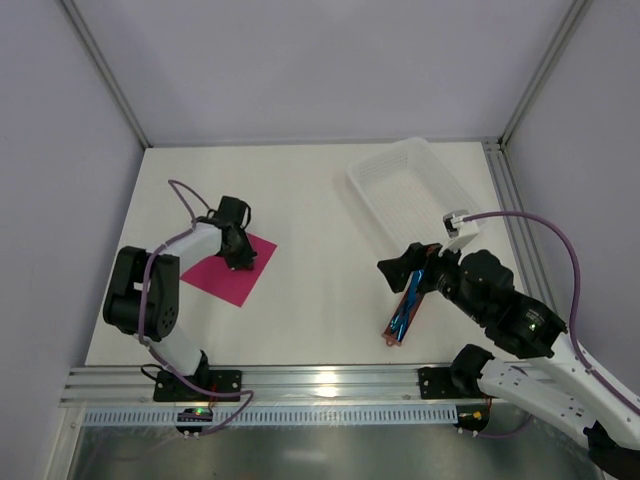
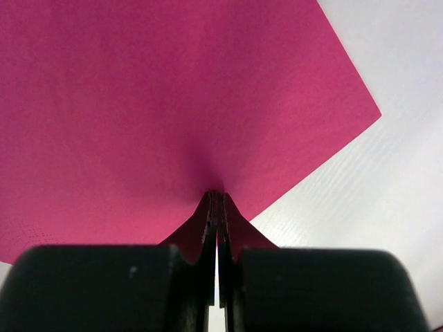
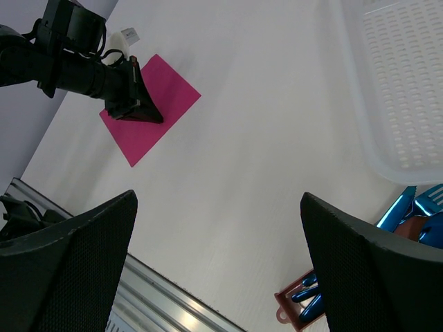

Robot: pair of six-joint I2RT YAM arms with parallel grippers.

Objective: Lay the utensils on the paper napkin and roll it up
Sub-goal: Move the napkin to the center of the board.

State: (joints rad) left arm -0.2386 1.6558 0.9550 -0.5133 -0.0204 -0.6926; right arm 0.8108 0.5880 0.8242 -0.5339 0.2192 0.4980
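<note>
The magenta-pink paper napkin (image 1: 225, 268) lies on the left of the table; it also shows in the left wrist view (image 2: 173, 97) and the right wrist view (image 3: 169, 97). My left gripper (image 1: 238, 262) (image 2: 217, 195) is shut on the paper napkin near its right edge, and the paper rises in a small tent at the tips. The blue utensils (image 1: 410, 305) (image 3: 309, 297) sit bunched in a reddish-brown sleeve (image 1: 393, 334) (image 3: 289, 309) on the right. My right gripper (image 1: 415, 272) (image 3: 218, 200) is open and empty, held high above the table.
A white mesh basket (image 1: 372, 180) (image 3: 408, 90) stands at the back right, just beyond the right gripper. An aluminium rail (image 1: 320, 382) runs along the table's near edge. Grey walls close in the left, back and right sides.
</note>
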